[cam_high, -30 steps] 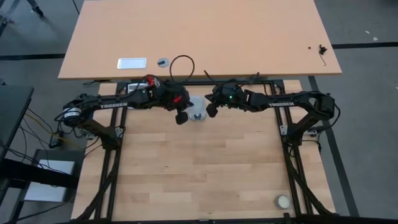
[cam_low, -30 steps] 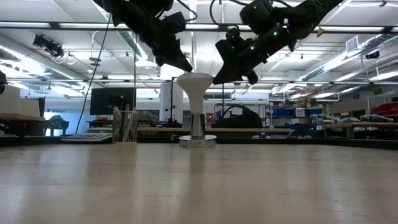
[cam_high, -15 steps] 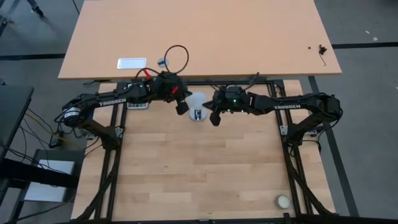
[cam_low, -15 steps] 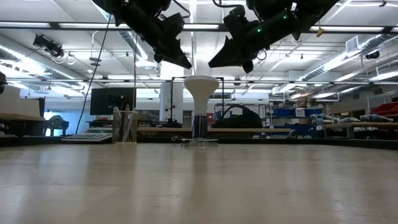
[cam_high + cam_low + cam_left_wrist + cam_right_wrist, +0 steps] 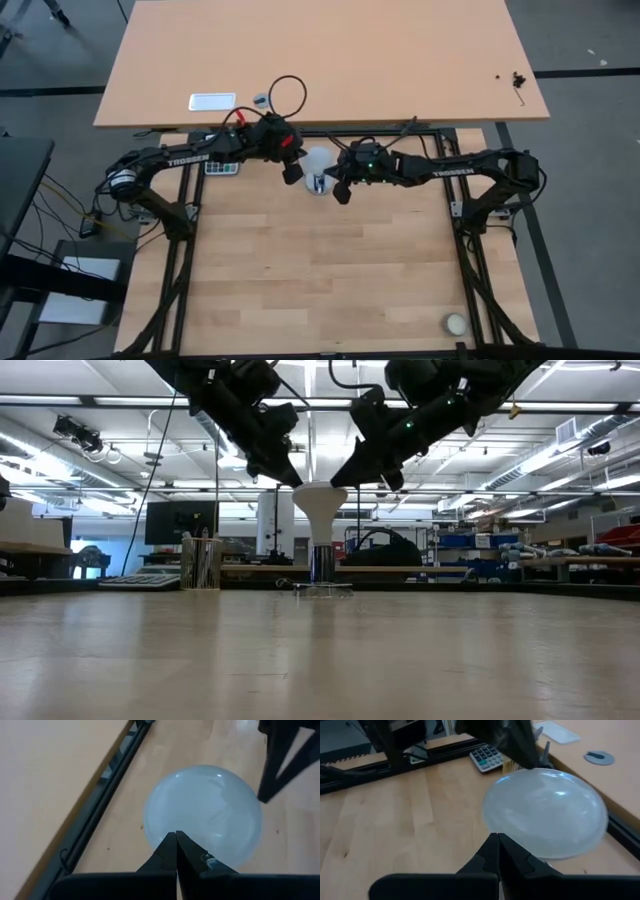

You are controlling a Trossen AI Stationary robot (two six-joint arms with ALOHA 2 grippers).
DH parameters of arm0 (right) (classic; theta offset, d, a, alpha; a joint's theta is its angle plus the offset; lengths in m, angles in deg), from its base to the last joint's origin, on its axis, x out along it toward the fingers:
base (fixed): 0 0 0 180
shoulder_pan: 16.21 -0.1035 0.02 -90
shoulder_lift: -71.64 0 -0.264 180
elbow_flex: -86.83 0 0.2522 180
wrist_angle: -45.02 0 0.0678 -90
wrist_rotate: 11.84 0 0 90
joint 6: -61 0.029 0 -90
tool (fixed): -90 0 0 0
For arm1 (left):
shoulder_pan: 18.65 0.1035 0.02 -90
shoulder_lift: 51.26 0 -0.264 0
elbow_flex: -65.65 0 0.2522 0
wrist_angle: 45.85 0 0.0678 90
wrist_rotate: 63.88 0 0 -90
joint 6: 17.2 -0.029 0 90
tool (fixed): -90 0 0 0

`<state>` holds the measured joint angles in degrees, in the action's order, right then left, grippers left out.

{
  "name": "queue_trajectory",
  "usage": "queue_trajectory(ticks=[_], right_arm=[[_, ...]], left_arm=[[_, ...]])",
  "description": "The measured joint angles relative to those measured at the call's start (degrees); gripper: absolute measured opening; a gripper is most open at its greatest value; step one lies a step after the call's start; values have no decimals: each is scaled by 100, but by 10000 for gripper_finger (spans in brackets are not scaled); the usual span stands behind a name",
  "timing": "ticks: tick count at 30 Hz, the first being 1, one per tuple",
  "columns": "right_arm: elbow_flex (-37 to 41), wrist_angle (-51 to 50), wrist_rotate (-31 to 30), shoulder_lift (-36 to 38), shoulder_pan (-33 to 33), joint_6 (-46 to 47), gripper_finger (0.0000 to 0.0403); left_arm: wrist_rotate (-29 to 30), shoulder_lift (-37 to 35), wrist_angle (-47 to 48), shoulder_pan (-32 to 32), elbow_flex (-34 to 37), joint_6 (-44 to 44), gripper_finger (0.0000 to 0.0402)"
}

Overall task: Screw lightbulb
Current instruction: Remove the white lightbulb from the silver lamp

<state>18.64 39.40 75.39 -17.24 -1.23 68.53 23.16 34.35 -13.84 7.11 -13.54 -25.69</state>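
Observation:
The lightbulb (image 5: 320,510) stands upright near the table's far edge. Its white globe (image 5: 316,162) is on top and its grey screw base sits in the flat socket disc (image 5: 322,589). My left gripper (image 5: 296,482) is shut at the globe's upper left side and slants down. My right gripper (image 5: 338,480) is shut at the globe's upper right side and slants down from the other way. Each wrist view looks past a shut finger pair at the globe (image 5: 205,805) (image 5: 550,810). My left gripper's shut fingertips (image 5: 176,836) reach the globe's top rim (image 5: 300,488) from above on the left, but I cannot tell whether they touch it. My right gripper's shut fingertips (image 5: 498,838) reach the top rim (image 5: 342,488) from above on the right, and contact cannot be told there either.
A small cream ball (image 5: 456,323) lies at the table's near right corner. A calculator (image 5: 222,168) sits by the far frame rail behind my left arm. A second table (image 5: 400,60) beyond holds a white tray (image 5: 212,100) and a small disc (image 5: 262,98).
Both shut grippers rose clear of the globe and have come back down to its top rim. My left gripper has shifted toward the far edge and my right gripper toward the near edge. The bulb stays upright.

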Motion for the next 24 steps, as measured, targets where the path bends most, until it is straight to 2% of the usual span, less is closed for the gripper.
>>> queue_trajectory(ticks=[7, 14, 24], right_arm=[[0, -34, -12, 20, 201, 138, 9], [-1, -144, -379, 16, 449, 346, 9], [0, -457, -347, 190, 810, 382, 18]], left_arm=[[30, -43, 252, -101, -7, -2, 0], [-115, -60, 307, -242, -9, 0, 0], [-208, -53, 227, -307, 2, -2, 0]])
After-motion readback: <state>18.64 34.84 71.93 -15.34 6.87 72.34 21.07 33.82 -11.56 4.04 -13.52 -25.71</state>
